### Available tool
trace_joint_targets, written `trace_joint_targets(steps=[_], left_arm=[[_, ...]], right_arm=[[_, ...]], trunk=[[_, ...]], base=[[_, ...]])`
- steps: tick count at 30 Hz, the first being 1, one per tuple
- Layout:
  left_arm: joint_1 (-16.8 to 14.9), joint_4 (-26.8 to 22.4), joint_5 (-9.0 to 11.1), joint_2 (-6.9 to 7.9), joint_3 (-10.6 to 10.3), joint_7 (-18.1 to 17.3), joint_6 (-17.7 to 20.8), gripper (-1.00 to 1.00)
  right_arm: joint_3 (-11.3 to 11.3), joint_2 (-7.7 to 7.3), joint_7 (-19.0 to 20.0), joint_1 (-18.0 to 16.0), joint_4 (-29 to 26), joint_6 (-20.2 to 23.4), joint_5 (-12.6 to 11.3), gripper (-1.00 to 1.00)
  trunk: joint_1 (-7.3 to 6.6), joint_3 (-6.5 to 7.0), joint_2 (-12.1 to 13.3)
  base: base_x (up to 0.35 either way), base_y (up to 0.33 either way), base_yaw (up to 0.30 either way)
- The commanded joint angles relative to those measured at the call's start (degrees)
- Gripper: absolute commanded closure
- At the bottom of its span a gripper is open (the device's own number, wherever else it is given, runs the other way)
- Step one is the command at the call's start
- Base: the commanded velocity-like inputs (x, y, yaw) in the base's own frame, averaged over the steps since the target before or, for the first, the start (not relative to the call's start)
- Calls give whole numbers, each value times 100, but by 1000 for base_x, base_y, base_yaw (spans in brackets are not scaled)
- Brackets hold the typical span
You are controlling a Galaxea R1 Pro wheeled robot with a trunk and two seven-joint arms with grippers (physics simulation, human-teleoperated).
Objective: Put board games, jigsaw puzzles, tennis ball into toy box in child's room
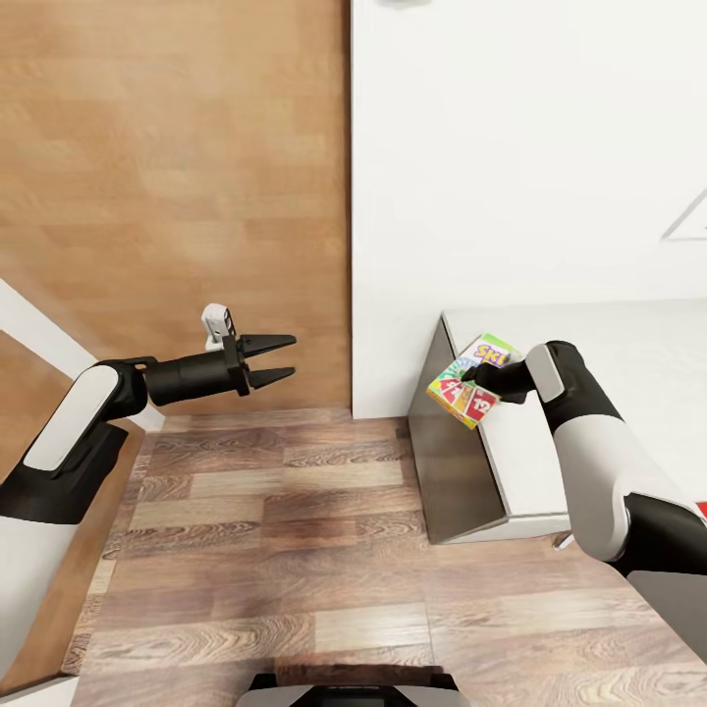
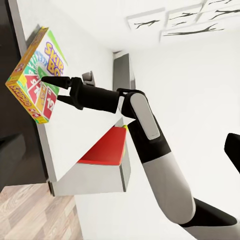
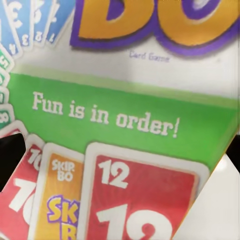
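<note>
We see the brown wood-plank floor below us, a wood-panelled wall ahead on our left and a plain white wall ahead on our right. Against the white wall stands the white bed with a grey side panel, its flat top reaching to the right edge of the head view. In the left wrist view a red flat object lies on the bed's top near its corner; we cannot tell what it is.

Our right arm reaches over the bed's near corner, and our right claw is open just over the colourful rectangular Skip-Bo board game box. The box sits at the bed's edge, tilted, with one end jutting past the side panel. In the left wrist view the claw's dark fingers are spread apart over the box.

Our left claw hangs above the floor near the wood wall, well apart from the bed, its black fingers spread and holding nothing.
</note>
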Motion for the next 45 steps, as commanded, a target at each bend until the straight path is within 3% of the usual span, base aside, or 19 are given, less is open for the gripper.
trace_joint_targets(steps=[1, 18, 28, 45], left_arm=[[-6, 0, 2, 4, -8, -8, 6, -100], [-4, 0, 2, 3, -24, -8, 4, -100], [-5, 0, -11, 3, -144, -5, -9, -100], [-1, 0, -17, 3, -183, 17, -20, -100]], right_arm=[[-9, 1, -53, -4, -4, 17, -60, -100], [-17, -16, -54, -1, -4, 17, -63, -100], [-18, -24, -54, 6, -4, 19, -63, -100], [-19, -19, -54, 22, -6, 25, -55, -100]], trunk=[[3, -8, -10], [3, -8, -10], [3, -6, -10], [3, 123, -10]], base=[[0, 0, 0], [0, 0, 0], [0, 0, 0], [0, 0, 0]])
